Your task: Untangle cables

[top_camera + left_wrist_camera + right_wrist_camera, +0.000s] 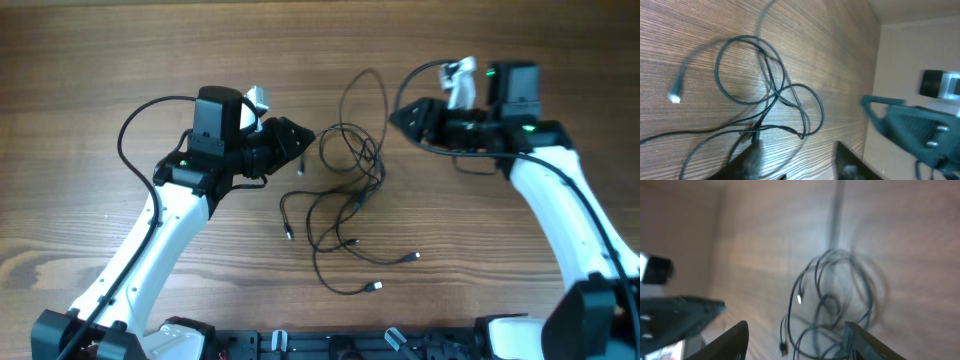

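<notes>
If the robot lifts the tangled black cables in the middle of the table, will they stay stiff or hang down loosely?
Probably floppy: the cables lie in loose curved loops on the table. Likely light, being very thin. Since the loops cross, lifting one may drag the others.

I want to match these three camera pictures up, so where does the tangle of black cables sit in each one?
Overhead: the cables lie at the centre of the picture.
Left wrist: their loops fill the left and middle.
Right wrist: blurred, from the middle toward the lower right.
Shared landmark: the wood-grain table under them.
</notes>
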Tool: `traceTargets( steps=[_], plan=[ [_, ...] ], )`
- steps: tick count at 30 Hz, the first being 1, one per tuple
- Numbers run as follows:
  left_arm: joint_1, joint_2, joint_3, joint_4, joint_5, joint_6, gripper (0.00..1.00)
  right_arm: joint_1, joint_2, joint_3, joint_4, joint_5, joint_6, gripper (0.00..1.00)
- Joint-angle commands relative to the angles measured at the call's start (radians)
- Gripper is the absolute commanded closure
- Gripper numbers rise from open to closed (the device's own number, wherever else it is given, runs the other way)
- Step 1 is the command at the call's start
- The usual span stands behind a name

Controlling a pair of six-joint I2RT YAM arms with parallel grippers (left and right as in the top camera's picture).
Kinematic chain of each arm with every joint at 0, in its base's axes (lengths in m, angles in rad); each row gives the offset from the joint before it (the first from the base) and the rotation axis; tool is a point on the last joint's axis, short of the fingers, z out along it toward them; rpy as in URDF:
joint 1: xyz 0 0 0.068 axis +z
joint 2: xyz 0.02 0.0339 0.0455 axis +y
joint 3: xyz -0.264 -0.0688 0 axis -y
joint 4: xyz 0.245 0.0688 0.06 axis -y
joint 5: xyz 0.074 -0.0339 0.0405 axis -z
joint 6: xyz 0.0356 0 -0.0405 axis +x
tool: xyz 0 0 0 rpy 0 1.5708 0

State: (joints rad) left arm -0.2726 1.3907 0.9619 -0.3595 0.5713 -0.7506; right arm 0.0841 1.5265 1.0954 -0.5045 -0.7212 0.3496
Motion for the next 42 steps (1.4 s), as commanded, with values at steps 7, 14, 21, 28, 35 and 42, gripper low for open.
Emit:
traceTargets(
  steps=[7, 14, 21, 28, 35, 42],
  plan=[
    [0.0, -0.011, -0.001, -0.005, 0.003, 0.014, 0.34, 0.14, 0.241, -0.061, 0.008, 0.235, -0.009, 0.52],
    [0.0, -0.01, -0.001, -0.089, -0.033, 0.014, 0.3, 0.134, 0.283, -0.055, 0.07, 0.185, -0.092, 0.09],
    [0.0, -0.01, -0.001, -0.139, -0.045, 0.009, 0.18, 0.027, 0.087, -0.003, 0.006, -0.014, -0.286, 0.0],
    [-0.011, -0.01, -0.001, -0.139, -0.173, -0.173, 0.02, 0.287, 0.113, -0.069, 0.023, 0.297, -0.444, 0.01],
    [-0.053, -0.01, -0.001, -0.147, -0.249, -0.174, 0.0, 0.364, 0.117, -0.039, -0.025, 0.586, -0.222, 0.96],
    [-0.152, 0.006, -0.001, -0.089, -0.262, -0.178, 0.0, 0.252, -0.154, 0.132, -0.073, 0.194, -0.218, 0.96]
  ],
)
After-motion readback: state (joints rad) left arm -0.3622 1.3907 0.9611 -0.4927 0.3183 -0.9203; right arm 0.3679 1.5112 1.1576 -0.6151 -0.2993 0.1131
